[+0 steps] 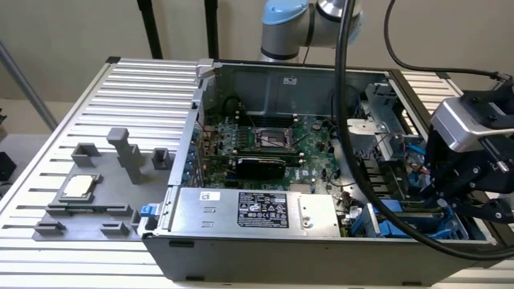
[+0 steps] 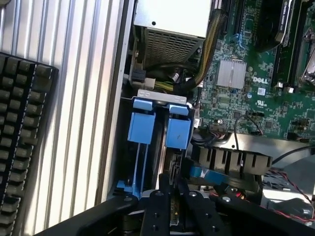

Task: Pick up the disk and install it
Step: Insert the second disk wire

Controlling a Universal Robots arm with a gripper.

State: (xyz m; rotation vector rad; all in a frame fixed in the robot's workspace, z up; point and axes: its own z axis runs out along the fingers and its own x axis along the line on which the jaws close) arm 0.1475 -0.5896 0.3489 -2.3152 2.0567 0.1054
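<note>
1. Plainly, the gripper (image 1: 458,208) hangs low over the drive bay at the corner of the open computer case (image 1: 321,259), at the exterior view's right, which suits lowering something into a narrow slot.
2. Its fingers (image 2: 160,206) are drawn close together, with only a thin slit between them. I cannot tell whether anything is pinched in that slit.
3. Two blue carriers stand edge-on, side by side, in the bay. The disk (image 2: 178,132) appears to be the one nearer the green circuit board (image 2: 246,83), since the gripper (image 2: 172,196) lines up with its slot. It looks already seated between the bay rails, not lifted clear.
4. The other blue carrier (image 2: 142,127) sits just beside it, against the case wall, so the tool has little room to either side and must come in straight.
5. The grey power-supply box (image 1: 249,211) lies along the front of the case, near the bay, with cables running between them.
6. The case rests on a ribbed metal table (image 1: 136,84), and a keyboard (image 2: 19,137) lies well apart from the work.
</note>
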